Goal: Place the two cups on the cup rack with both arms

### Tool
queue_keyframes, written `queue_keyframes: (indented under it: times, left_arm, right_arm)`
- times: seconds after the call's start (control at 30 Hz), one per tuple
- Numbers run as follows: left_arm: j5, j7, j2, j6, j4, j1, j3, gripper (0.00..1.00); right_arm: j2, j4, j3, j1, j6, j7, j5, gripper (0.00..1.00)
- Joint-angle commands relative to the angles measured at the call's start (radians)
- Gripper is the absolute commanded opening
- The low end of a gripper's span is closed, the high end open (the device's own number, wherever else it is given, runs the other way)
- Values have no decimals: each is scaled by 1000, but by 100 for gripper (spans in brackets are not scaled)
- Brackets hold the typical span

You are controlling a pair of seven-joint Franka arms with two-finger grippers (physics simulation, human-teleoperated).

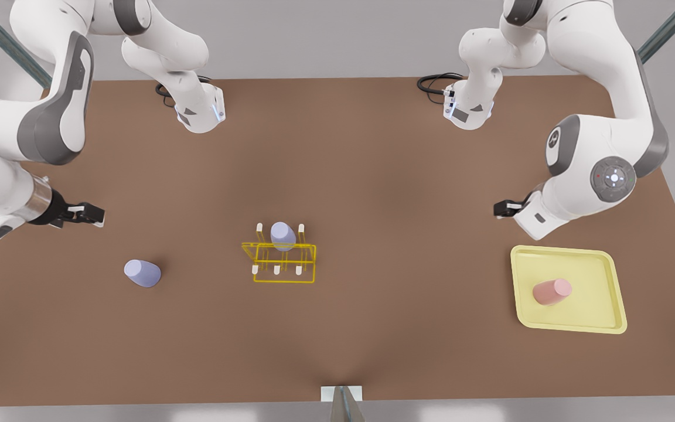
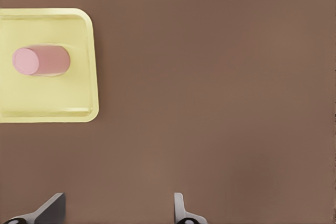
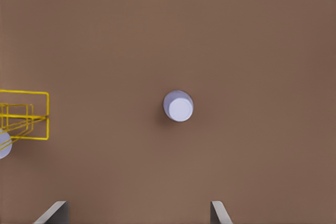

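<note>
Looking at the front view, both arms hang back from their cups, so I'd say no grasp has started. The left gripper (image 1: 504, 208) sits on the front view's right, just beside the pale yellow tray (image 1: 607, 264), and its wrist view shows its jaws apart with nothing between them, fingertips (image 2: 179, 205) poking in at the frame edge. The pink cup (image 1: 552, 291) stands upside down on that tray, wide mouth down, which makes sense since it has to drop over a peg that way. The right gripper (image 1: 88, 214) is over on the front view's left, jaws spread wide too, with the lavender cup (image 1: 142, 273) on the bare table (image 1: 402, 176) near it, also inverted and centred in its wrist view, probably lined up for a straight descent. The cup rack (image 1: 282, 262) sits mid-table between both arms, reachable by either. A third lavender cup (image 1: 283, 235) is already parked on a back peg, leaving the other pegs free. My guess is each arm goes down on its own cup next.
</note>
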Motion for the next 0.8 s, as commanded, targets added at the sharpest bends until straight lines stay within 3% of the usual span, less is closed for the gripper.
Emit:
queue_keyframes:
  times: [0.0,0.03,0.1,0.2,0.3,0.77]
  left_arm:
    - [-16,-32,-2,5,1,0,0,100]
    - [-11,-28,1,5,3,7,14,100]
    - [-10,199,129,113,21,122,114,100]
    - [-5,403,332,432,21,241,114,100]
    - [-5,403,413,566,16,241,114,100]
    - [-7,397,521,657,-11,244,115,100]
  right_arm:
    - [-1,-4,0,0,24,-46,14,100]
    - [2,-4,0,3,19,-46,7,100]
    - [80,-9,1,14,31,-74,30,100]
    - [202,-110,7,43,309,-66,-24,100]
    - [243,-157,7,37,455,-59,-22,99]
    - [251,-453,7,-71,798,-195,8,99]
